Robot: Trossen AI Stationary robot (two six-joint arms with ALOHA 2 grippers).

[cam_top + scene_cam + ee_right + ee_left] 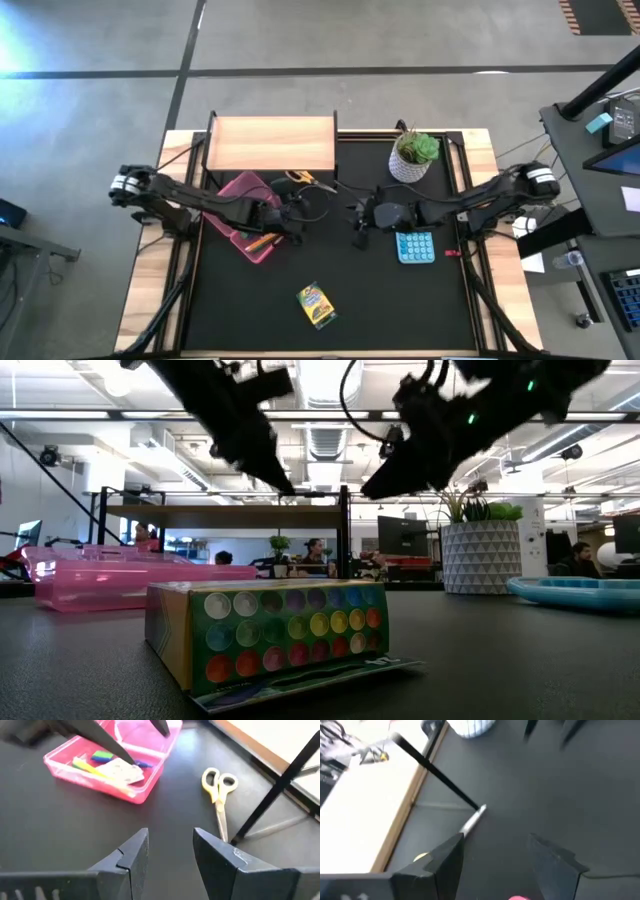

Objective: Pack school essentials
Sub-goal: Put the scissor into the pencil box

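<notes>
An open pink box (pixel 248 228) lies on the black mat at the left. It holds orange and green pencils (pixel 262 241) and a small white patterned square (pixel 121 770). Yellow-handled scissors (pixel 300 178) lie flat on the mat beside a leg of the wooden shelf (pixel 272 142). The yellow-green crayon box (pixel 316 305) lies on its side near the front edge. My left gripper (pixel 296 218) hangs open above the mat just right of the pink box, with the scissors' blades (pixel 472 821) ahead of it. My right gripper (pixel 358 228) hangs open at mid-table and faces the scissors (pixel 219 790) and the pink box (pixel 115 765).
A potted green plant (pixel 414 155) stands at the far right of the mat. A light blue calculator lies below my right arm. The shelf's black leg (pixel 280 785) rises right beside the scissors. Bare mat lies between the crayon box and both grippers.
</notes>
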